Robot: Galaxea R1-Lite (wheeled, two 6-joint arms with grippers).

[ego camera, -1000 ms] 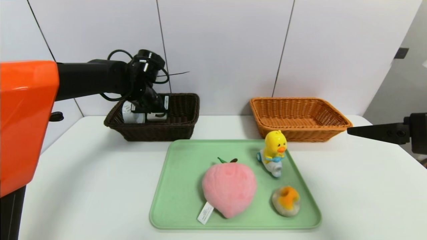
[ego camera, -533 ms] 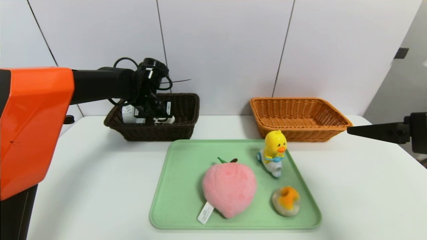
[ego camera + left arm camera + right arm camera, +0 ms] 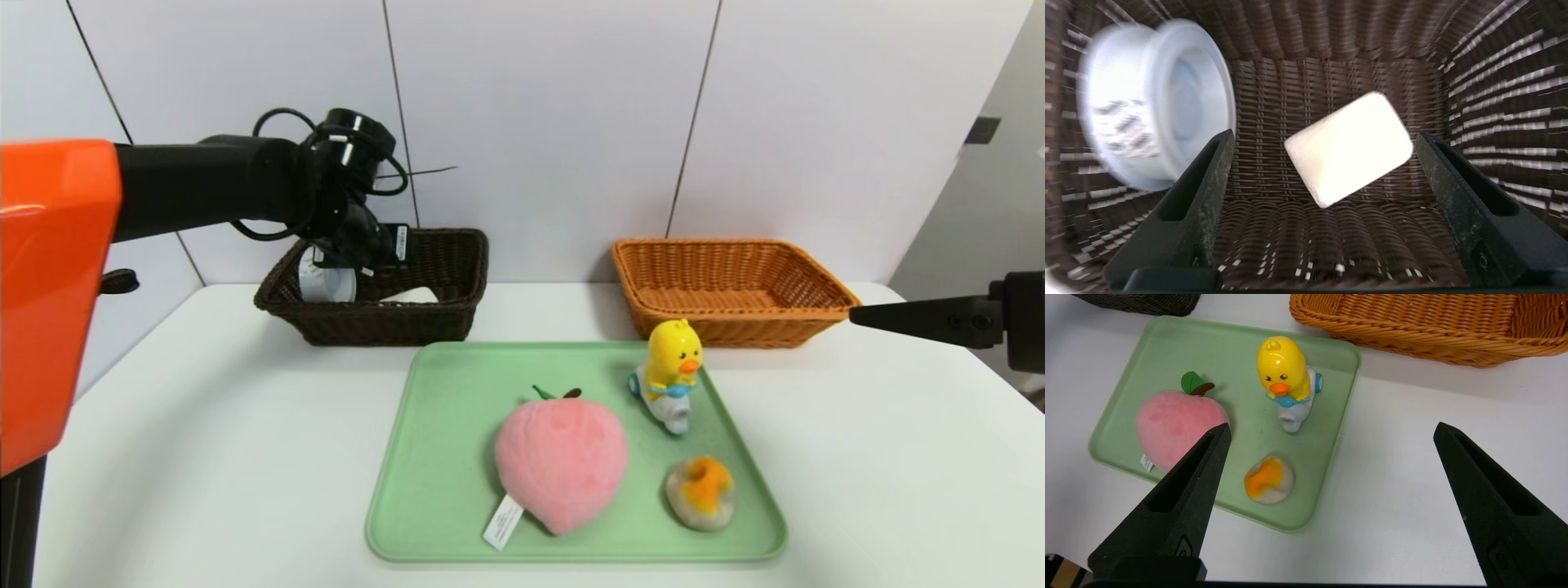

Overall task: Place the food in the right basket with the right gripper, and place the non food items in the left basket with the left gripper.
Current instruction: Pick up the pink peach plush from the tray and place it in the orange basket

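I count three items on the green tray: one pink plush peach near the middle, with a white tag at its front edge; one yellow duck toy on a scooter standing upright toward the tray's far right corner; one small grey-and-orange lump, identity unclear to me, at the near right; all three apart from each other.

Two baskets behind the tray, well apart; the dark brown left basket holds two things: one white rectangular block lying flat on the woven floor, and one white round container tipped on its side against the wall. The orange right basket shows only bare weave.

My left gripper hangs over the left basket, released; in the left wrist view the jaws stand wide apart, the block lies between them below, not touched, and the container sits just beside one finger.

My right gripper hovers off the table's right side, near the orange basket; jaws spread wide, holding nothing; from its wrist camera I see the tray and all three items under it.

One white table carries everything.
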